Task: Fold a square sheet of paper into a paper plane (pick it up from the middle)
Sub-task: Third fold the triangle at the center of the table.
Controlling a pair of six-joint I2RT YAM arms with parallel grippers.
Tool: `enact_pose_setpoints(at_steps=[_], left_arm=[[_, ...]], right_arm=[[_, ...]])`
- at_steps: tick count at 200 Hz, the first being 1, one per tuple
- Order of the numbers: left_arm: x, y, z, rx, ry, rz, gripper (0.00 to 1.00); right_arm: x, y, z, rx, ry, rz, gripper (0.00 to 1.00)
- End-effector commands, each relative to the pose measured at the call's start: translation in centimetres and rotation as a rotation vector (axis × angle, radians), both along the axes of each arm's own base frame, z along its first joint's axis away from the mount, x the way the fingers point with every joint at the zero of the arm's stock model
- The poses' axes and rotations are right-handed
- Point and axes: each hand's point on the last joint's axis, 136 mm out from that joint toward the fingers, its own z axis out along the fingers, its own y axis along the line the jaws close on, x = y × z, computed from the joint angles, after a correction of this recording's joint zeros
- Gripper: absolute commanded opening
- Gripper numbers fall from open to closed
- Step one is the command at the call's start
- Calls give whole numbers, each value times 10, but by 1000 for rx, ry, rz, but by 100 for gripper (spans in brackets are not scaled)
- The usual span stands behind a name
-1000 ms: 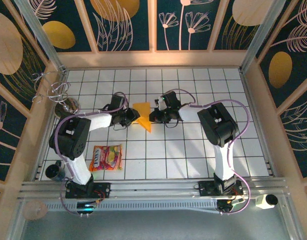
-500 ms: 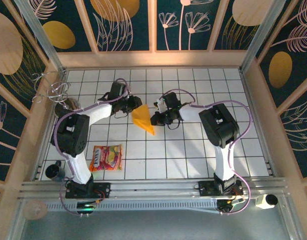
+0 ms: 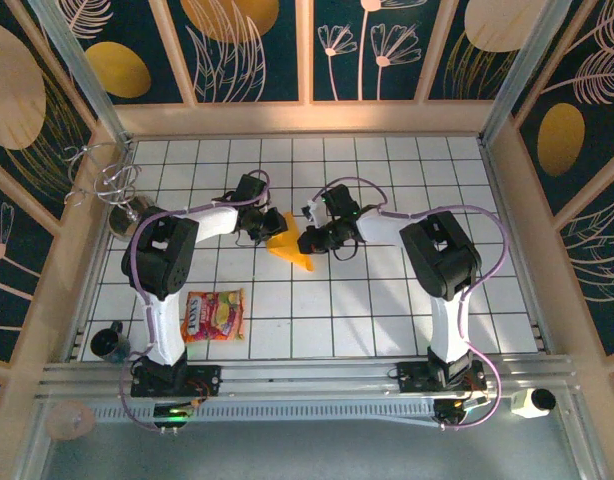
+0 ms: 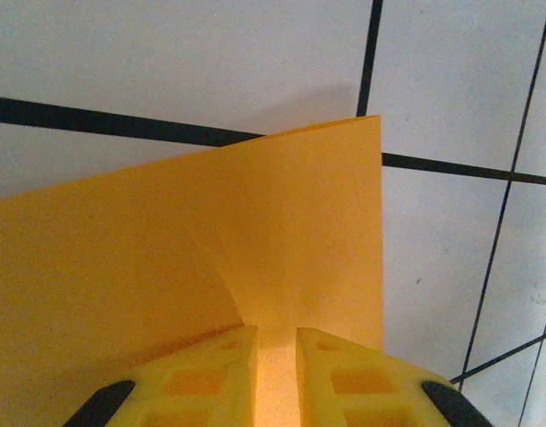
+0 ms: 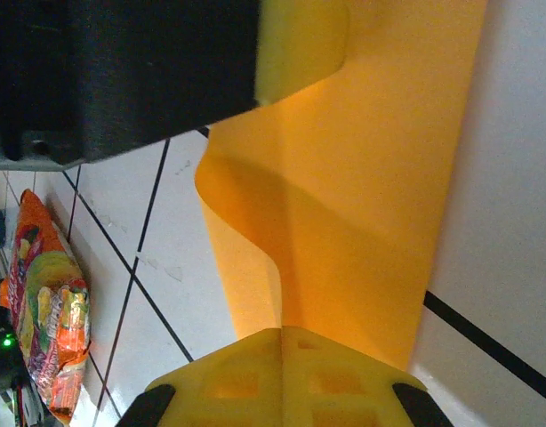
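A: Where is the paper (image 3: 287,245) seen?
B: It is seen mid-desk (image 3: 387,300), between the left gripper (image 3: 270,228) and the right gripper (image 3: 307,240). It is folded to a pointed shape, its tip turned toward the near edge.
A: How is the left gripper set?
B: Its fingers (image 4: 211,374) are drawn almost together, and the paper is seen unpinched in the narrow gap. A buckle is raised in the sheet just above them.
A: And the right gripper?
B: Its fingers (image 5: 237,374) are pressed together on the opposite edge, and the sheet is curled up beside them.
A: Is anything else noted?
B: A packet (image 3: 213,315) is laid well apart, near the left arm's base.
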Motion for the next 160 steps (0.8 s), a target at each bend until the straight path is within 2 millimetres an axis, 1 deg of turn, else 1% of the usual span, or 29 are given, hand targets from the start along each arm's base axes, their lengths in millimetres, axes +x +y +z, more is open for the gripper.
enact_pose_setpoints(at_steps=[1, 48, 81, 122, 160], left_arm=[[-8, 9, -16, 60, 50, -2, 18], [-9, 9, -18, 64, 56, -7, 16], [-10, 6, -16, 51, 56, -14, 15], [-9, 4, -14, 34, 53, -19, 15], [-8, 2, -9, 22, 43, -19, 16]], right_arm=[[12, 9, 5, 5, -54, 2, 1], [19, 10, 1, -6, -66, -7, 1], [19, 13, 0, 1, -60, 9, 1], [15, 16, -4, 8, -38, 32, 1], [8, 19, -3, 23, -24, 58, 1]])
